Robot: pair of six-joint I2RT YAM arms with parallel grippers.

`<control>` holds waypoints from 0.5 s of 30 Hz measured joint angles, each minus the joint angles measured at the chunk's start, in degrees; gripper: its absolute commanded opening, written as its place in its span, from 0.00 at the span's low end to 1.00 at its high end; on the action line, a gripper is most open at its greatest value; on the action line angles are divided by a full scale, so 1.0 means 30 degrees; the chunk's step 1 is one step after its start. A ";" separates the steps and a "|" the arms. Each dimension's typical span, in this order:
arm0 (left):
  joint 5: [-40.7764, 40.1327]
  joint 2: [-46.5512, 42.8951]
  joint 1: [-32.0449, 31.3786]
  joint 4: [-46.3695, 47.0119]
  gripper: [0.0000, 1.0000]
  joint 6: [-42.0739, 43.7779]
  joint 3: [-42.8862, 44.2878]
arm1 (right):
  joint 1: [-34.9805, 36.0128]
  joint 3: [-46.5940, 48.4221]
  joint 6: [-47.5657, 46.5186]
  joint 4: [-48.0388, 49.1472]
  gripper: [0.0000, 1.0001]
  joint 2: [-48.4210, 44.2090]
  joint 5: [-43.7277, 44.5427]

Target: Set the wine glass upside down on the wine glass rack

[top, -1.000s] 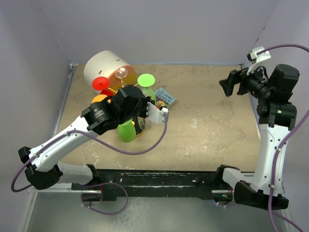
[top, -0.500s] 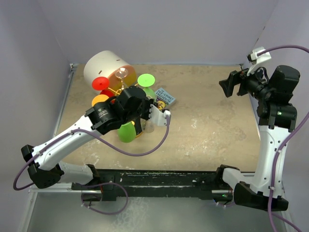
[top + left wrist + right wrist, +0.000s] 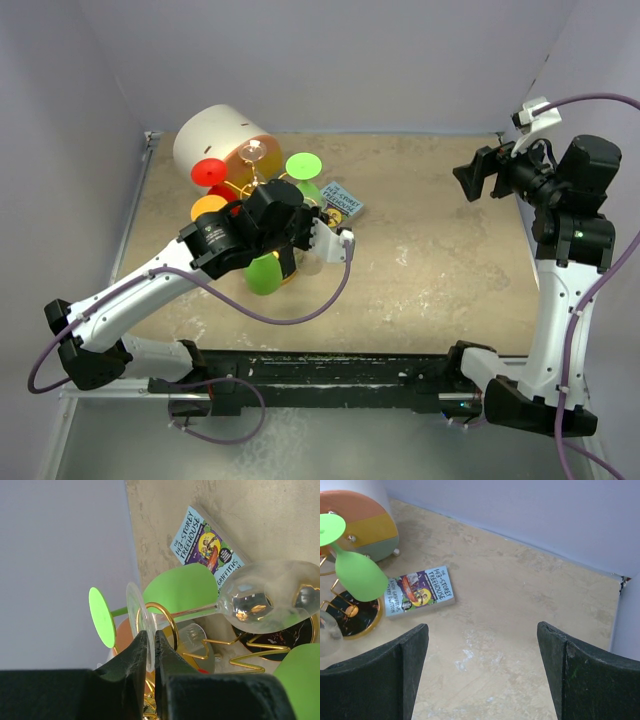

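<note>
The wine glass rack [image 3: 248,184] is a gold wire tree on a round black, gold-rimmed base [image 3: 274,641]. My left gripper [image 3: 151,636] is shut on the foot of a clear wine glass [image 3: 267,597], which lies tilted on its side. Its stem runs beside a gold ring arm [image 3: 161,611], and I cannot tell whether it sits inside the ring. The bowl hangs over the rack's base. In the top view the left gripper [image 3: 296,232] sits over the rack's right side. My right gripper [image 3: 482,670] is open and empty, raised at the far right [image 3: 478,178].
Green [image 3: 262,272], red [image 3: 208,172] and orange [image 3: 207,207] glasses hang on the rack. A big white cylinder [image 3: 215,135] lies behind it. A picture book [image 3: 340,203] lies on the table right of the rack, also in the right wrist view [image 3: 417,591].
My left gripper, with the clear glass in it, has shifted slightly away from the rack's post. The right arm has not moved.
</note>
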 measured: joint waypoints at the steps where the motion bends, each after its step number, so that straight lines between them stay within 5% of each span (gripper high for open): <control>1: 0.0000 0.0000 0.0000 -0.0007 0.15 -0.0029 -0.0007 | 0.0000 0.0000 0.0000 0.0000 0.91 0.0000 -0.0022; 15: 0.0007 0.0000 0.0007 -0.0058 0.27 -0.0131 -0.0044 | 0.0000 -0.0240 0.0000 0.0073 0.92 -0.0007 -0.0095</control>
